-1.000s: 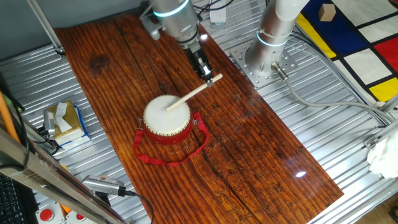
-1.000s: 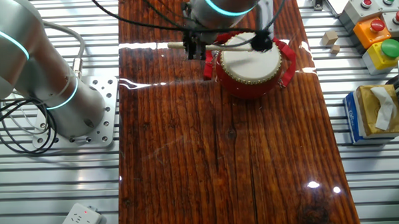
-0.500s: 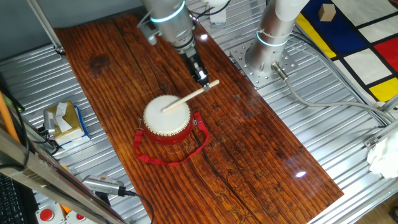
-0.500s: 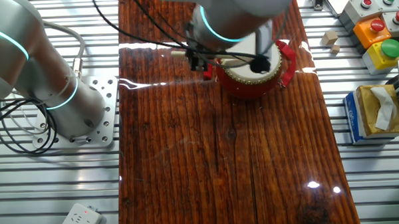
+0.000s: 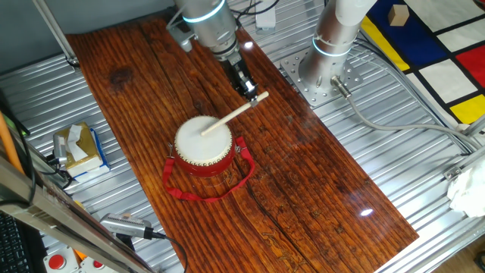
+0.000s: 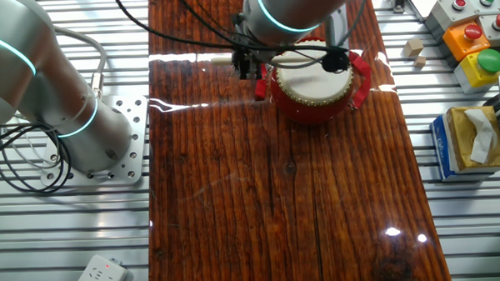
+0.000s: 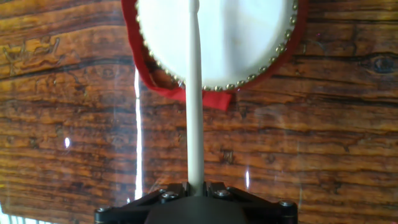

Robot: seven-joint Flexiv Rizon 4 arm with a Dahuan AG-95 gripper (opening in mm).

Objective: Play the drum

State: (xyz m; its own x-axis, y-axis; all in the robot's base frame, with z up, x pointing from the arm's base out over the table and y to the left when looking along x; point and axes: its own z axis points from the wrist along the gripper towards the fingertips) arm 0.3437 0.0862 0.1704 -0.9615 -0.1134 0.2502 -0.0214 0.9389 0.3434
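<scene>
The small red drum (image 5: pixel 203 146) with a cream skin and brass studs stands on the wooden board, its red strap (image 5: pixel 198 191) looped in front. It also shows in the other fixed view (image 6: pixel 312 86) and at the top of the hand view (image 7: pixel 242 37). My gripper (image 5: pixel 248 89) is shut on a thin pale wooden stick (image 5: pixel 231 115). The stick slants down from the gripper and its tip lies over the drum's skin. In the hand view the stick (image 7: pixel 194 93) runs straight up from the gripper (image 7: pixel 196 188) over the drum's rim.
A tissue box (image 5: pixel 78 147) sits on the metal table left of the board. A second arm's base (image 5: pixel 326 57) stands at the right. A box of coloured buttons (image 6: pixel 473 34) and a tissue box (image 6: pixel 469 141) lie right of the board in the other fixed view.
The gripper and stick dipped slightly toward the drum half a second ago and have come back to about where they were a second ago. The drum has not moved.
</scene>
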